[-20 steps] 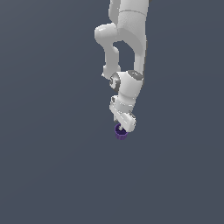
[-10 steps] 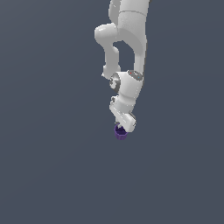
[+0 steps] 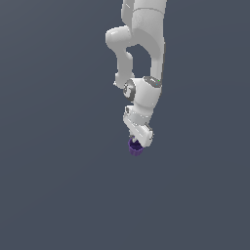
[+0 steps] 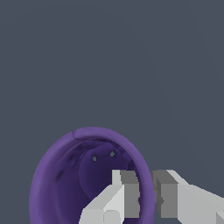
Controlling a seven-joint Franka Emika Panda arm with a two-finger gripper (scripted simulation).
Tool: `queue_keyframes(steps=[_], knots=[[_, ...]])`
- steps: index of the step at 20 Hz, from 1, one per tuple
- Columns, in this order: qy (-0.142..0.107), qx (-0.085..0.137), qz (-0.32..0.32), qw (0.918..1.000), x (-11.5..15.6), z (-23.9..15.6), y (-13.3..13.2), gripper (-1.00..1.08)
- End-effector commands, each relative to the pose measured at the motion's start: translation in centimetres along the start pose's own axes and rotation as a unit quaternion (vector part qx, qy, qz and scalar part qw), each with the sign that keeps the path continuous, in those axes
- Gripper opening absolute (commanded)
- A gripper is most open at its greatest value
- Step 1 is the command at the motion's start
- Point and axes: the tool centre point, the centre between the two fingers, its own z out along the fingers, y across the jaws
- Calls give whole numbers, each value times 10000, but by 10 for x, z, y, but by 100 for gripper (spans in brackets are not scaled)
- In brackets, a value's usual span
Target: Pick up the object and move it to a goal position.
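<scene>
The object is a small purple cup (image 3: 135, 149) that shows just under the white gripper (image 3: 137, 142) in the exterior view, below the downward-reaching arm. In the wrist view the cup (image 4: 61, 179) opens toward the camera and its dark inside is visible. The gripper (image 4: 146, 177) straddles the cup's rim. One finger (image 4: 124, 186) is inside the cup, the other finger (image 4: 168, 188) is outside, and both press against the wall between them. The gripper is shut on the cup's wall.
A plain grey-blue surface (image 3: 58, 195) fills the view all around the arm. No other objects or edges show.
</scene>
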Motion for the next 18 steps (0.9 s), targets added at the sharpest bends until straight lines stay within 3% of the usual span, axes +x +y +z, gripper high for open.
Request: queue_keyframes(steps=[1,18], knots=[[0,12,3,10000,1,-9,-5,-100],[-6,9,12,10000,13,-136,-72,-100]])
